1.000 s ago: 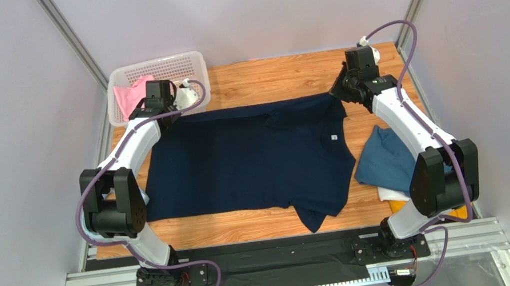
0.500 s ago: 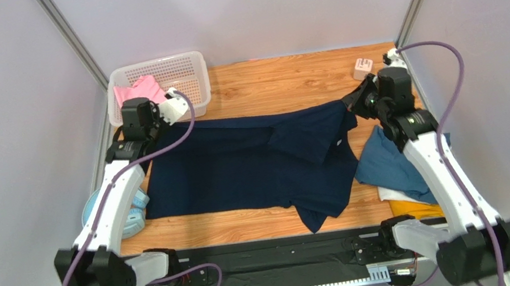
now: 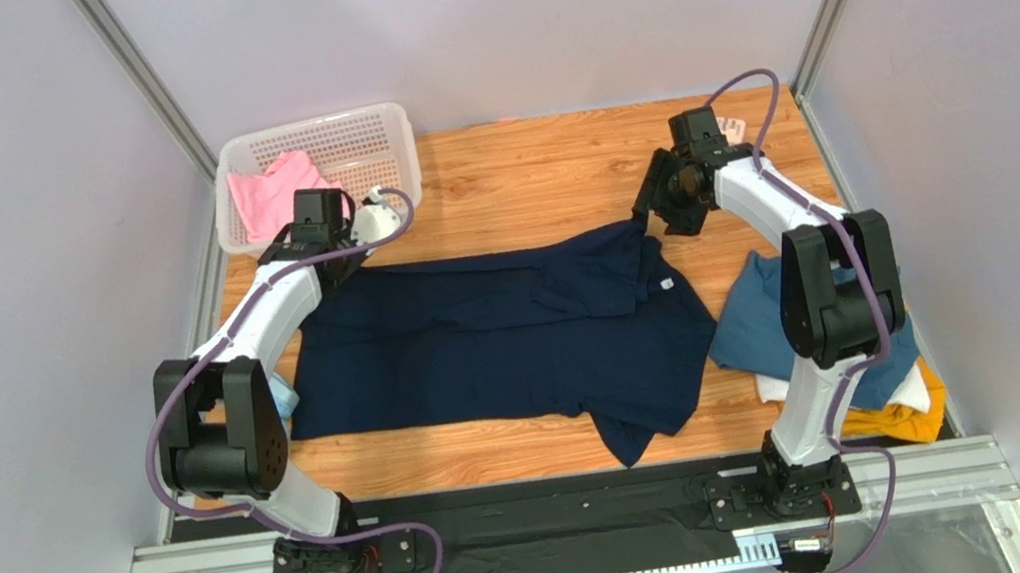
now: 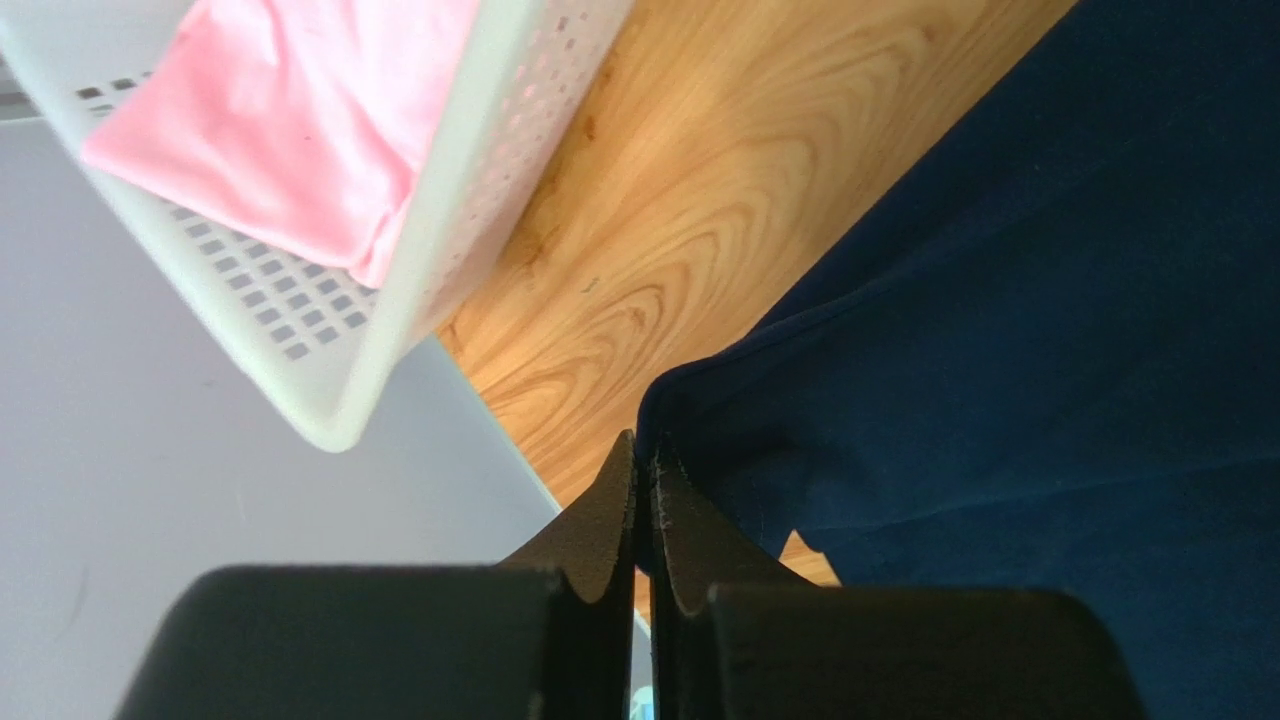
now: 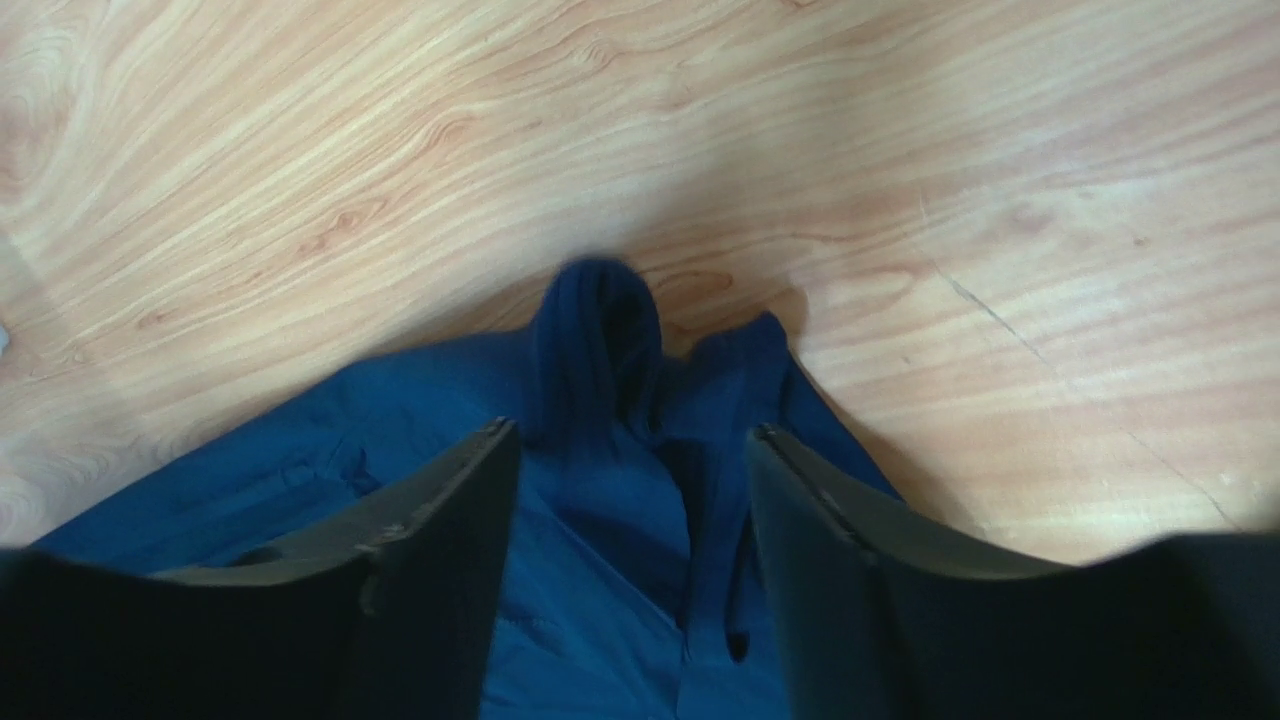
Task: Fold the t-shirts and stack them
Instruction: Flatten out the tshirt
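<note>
navy t-shirt (image 3: 494, 342) is lying spread across the middle of the desk (image 3: 528, 163), biggest thing on it, far edge rumpled and partly folded over on itself toward the right, one sleeve hanging toward the near edge. left end effector (image 4: 646, 458) is sitting at the shirt's far-left corner, clenched, grasping the navy hem right at the fingertips; cloth is running away from the pinch in a taut-looking fold. right end effector (image 5: 628, 432) is hovering over the shirt's far-right corner, released, fingers standing well apart with a small bunched hump of navy cloth sitting between them; can't tell whether either finger is touching the cloth. white perforated basket (image 3: 365, 134) is sitting at the far-left corner of the desk just behind the left wrist, pink t-shirt (image 3: 267, 194) lying inside it at its left end. over on the right side, teal t-shirt (image 3: 765, 324) is lying on a pile just beside the navy one, white t-shirt (image 3: 915, 385) and mustard yellow t-shirt (image 3: 901, 422) peeking out from under it at the near-right, partly hidden by the right arm. both arms are reaching out to the far half of the desk
</note>
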`<state>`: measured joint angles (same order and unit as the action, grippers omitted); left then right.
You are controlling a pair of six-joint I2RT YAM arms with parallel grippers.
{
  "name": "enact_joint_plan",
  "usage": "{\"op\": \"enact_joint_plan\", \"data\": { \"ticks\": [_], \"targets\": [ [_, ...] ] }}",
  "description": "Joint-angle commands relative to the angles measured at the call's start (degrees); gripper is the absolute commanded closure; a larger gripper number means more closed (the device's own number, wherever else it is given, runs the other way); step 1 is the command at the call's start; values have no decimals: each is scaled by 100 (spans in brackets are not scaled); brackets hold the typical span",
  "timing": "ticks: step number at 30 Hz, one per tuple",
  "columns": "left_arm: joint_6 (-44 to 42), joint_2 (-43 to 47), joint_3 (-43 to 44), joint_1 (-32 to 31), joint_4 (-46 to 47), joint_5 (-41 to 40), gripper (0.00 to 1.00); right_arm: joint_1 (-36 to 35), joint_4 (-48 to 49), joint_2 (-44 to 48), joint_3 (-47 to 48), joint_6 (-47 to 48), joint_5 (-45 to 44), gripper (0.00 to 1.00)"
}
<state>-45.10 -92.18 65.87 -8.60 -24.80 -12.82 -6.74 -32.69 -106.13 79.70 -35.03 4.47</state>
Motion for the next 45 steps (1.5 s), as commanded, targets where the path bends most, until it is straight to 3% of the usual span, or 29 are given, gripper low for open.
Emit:
{"op": "enact_joint_plan", "data": {
  "ticks": [1,8,13,32,37,45],
  "targets": [
    [89,323,137,8,142,60,100,-239,-89,1082,-358,136,-385,34],
    [63,341,-3,-45,203,60,100,-881,-89,2402,-1509,58,-123,37],
    [89,403,-12,-89,203,78,100,-1162,122,2597,-2116,-206,212,42],
    [107,543,-48,-186,177,60,100,-1189,763,1771,-2556,-435,379,46],
    [81,535,-30,-186,177,60,100,-1189,878,1534,-2468,-487,370,52],
    [63,552,-100,-186,212,8,100,-1189,966,1384,-2301,-479,353,69]
  ]
}}
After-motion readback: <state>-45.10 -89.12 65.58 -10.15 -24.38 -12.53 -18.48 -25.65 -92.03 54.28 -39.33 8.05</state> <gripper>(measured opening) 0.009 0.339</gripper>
